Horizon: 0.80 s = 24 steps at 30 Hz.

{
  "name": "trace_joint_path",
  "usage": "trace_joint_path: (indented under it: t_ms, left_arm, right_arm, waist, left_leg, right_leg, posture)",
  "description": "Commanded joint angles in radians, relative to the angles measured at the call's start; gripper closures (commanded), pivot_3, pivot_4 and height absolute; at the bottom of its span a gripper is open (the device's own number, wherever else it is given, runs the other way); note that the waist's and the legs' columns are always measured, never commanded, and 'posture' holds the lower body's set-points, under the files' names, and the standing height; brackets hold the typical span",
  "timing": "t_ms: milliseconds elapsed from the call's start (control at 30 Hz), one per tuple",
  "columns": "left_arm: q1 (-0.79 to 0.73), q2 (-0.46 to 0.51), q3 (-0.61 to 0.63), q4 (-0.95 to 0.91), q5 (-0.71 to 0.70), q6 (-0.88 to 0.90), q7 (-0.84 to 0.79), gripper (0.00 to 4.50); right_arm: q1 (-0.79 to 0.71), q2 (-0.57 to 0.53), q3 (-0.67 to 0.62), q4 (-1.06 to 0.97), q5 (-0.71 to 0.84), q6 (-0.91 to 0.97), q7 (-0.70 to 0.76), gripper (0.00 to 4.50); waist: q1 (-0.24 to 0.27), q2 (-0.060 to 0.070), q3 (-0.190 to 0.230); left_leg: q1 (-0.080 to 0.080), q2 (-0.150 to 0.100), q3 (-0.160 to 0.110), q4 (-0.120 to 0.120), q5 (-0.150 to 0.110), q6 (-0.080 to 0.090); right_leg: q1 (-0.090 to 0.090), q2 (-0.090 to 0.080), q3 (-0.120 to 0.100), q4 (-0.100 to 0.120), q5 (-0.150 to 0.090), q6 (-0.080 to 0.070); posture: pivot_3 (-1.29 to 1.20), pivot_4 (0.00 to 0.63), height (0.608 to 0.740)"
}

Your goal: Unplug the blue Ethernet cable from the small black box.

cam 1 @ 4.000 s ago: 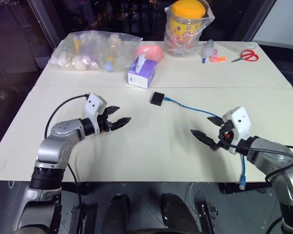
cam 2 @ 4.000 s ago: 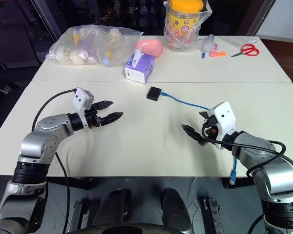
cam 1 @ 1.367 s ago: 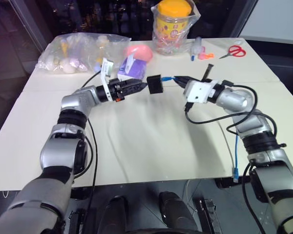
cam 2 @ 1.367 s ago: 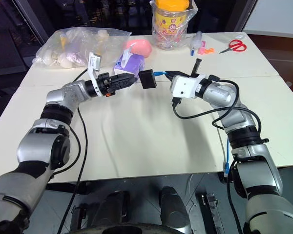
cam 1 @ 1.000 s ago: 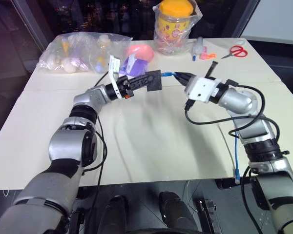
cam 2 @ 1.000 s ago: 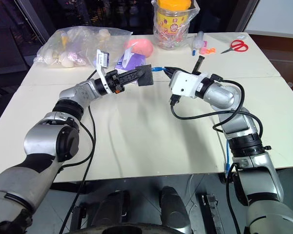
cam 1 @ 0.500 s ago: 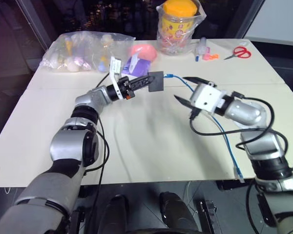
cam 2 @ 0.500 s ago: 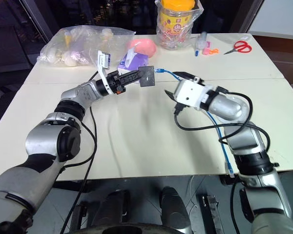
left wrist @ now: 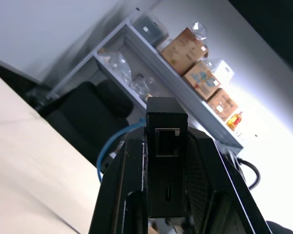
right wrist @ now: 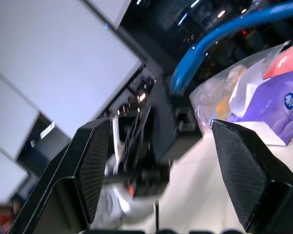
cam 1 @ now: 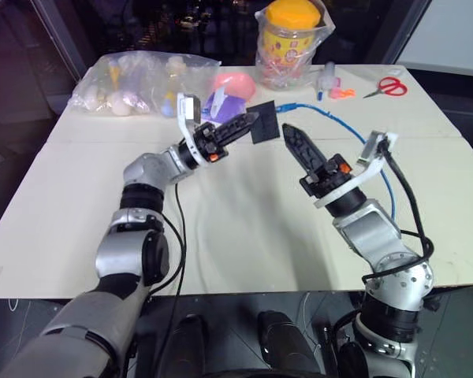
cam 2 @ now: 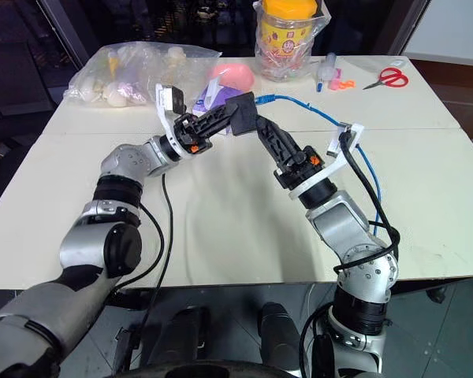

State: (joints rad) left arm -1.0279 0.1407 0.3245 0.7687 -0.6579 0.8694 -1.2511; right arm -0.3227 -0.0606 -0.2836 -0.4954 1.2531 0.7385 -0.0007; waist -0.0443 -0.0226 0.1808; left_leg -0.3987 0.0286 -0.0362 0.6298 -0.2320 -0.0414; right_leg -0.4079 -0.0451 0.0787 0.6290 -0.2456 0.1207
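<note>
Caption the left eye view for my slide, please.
Left fingers hold the small black box aloft, blue Ethernet cable plugged in; right fingers open.

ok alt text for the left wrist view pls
The left gripper is shut on the black box, held upright with an empty port facing the camera. The blue cable curves off behind it, with shelves of boxes beyond.

Tbl [cam 1: 244, 228] front bare; clutter at back.

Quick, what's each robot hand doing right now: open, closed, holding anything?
Left hand: closed on the small black box, lifted off the table.
Right hand: open, holding nothing; the blue Ethernet cable is in the box.
</note>
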Motion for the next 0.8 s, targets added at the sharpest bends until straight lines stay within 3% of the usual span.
trace_joint_path:
  t_ms: [33,467,567,733,800]
  left_arm:
    - [0.035,-0.011,-0.009,-0.139,-0.064,0.074,0.042,4.02]
    - [0.103,-0.032,-0.036,-0.261,-0.136,0.134,0.113,4.02]
    - [0.11,-0.03,-0.043,-0.267,-0.145,0.134,0.118,4.02]
    - [0.113,-0.026,-0.051,-0.265,-0.15,0.13,0.121,4.02]
    - [0.109,-0.023,-0.053,-0.259,-0.154,0.125,0.121,4.02]
  right_arm:
    - [-0.014,-0.002,0.006,-0.01,0.02,-0.051,-0.013,1.12]
    - [-0.024,-0.035,0.065,0.043,-0.033,-0.107,0.029,1.12]
    - [-0.027,-0.035,0.071,0.046,-0.039,-0.123,0.038,2.03]
    - [-0.027,-0.036,0.084,0.05,-0.046,-0.137,0.048,4.44]
    - [-0.028,-0.032,0.091,0.054,-0.047,-0.142,0.049,4.44]
  waist:
    - [0.0,0.0,0.0]
    - [0.0,0.0,0.0]
    - [0.0,0.0,0.0]
    - [0.0,0.0,0.0]
    - [0.0,0.0,0.0]
  left_leg:
    - [0.0,0.0,0.0,0.0,0.0,0.0]
    - [0.0,0.0,0.0,-0.001,0.0,0.0]
    - [0.0,0.0,0.0,-0.001,0.0,0.0]
    - [0.0,0.0,0.0,-0.001,0.0,0.0]
    - [0.0,0.0,0.0,-0.001,0.0,0.0]
  right_leg:
    - [0.0,0.0,0.0,0.0,0.0,0.0]
    - [0.0,0.0,0.0,-0.001,0.0,0.0]
    - [0.0,0.0,0.0,-0.001,0.0,0.0]
    - [0.0,0.0,0.0,-0.001,0.0,0.0]
    - [0.0,0.0,0.0,-0.002,0.0,0.0]
  posture:
    - [0.0,0.15,0.74]
    - [0.0,0.15,0.74]
    - [0.0,0.15,0.74]
    - [0.0,0.15,0.74]
    - [0.0,0.15,0.74]
